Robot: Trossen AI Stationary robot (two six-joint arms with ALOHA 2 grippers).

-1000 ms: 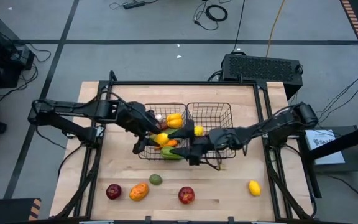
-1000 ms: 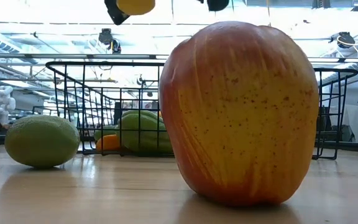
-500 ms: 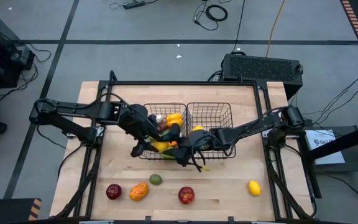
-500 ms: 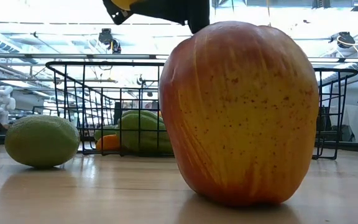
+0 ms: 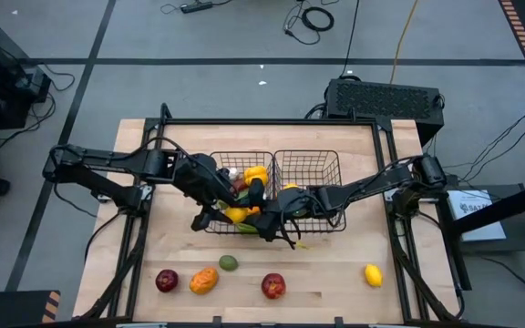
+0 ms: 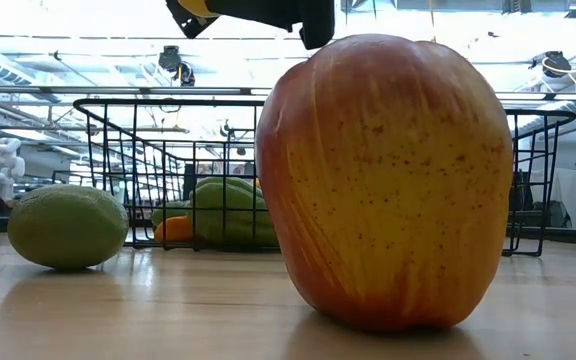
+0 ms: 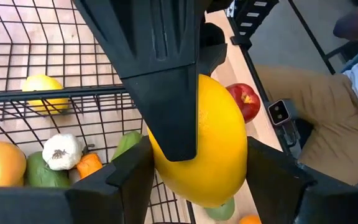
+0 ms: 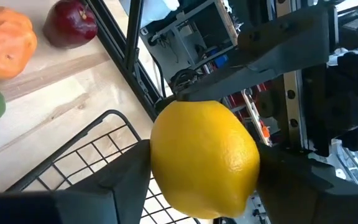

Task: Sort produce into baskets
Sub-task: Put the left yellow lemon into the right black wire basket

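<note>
A yellow lemon (image 5: 237,215) hangs above the near edge of the left basket (image 5: 217,173), between my two grippers. My left gripper (image 5: 226,210) comes from the table's left and is shut on it. My right gripper (image 5: 261,219) comes from the right, and its fingers close on the same lemon. The left basket holds a yellow pepper (image 5: 256,174), a garlic bulb (image 7: 61,151), green produce and a small orange pepper (image 7: 89,165). The right basket (image 5: 322,159) holds a lemon (image 5: 290,189). My left gripper pinches the lemon's two sides (image 7: 160,168) between its two fingers, coming at a slant from the table's left. The lemon is lifted clear above the basket rim. My right gripper has the same lemon's other two sides (image 8: 157,168) between its fingers, coming from the table's right. One of its fingers (image 7: 160,81) lies flat across the lemon's face.
On the table's near part lie a dark red apple (image 5: 166,280), an orange pepper (image 5: 204,280), a green lime (image 5: 229,263), a red apple (image 5: 272,286) and a lemon (image 5: 373,274). A person's legs (image 7: 316,118) show beyond the table edge.
My right gripper has gone toward the table's left, up to the lemon that my left gripper holds, and now has its fingers around it. My left gripper and the lemon have shifted slightly toward the near edge.
</note>
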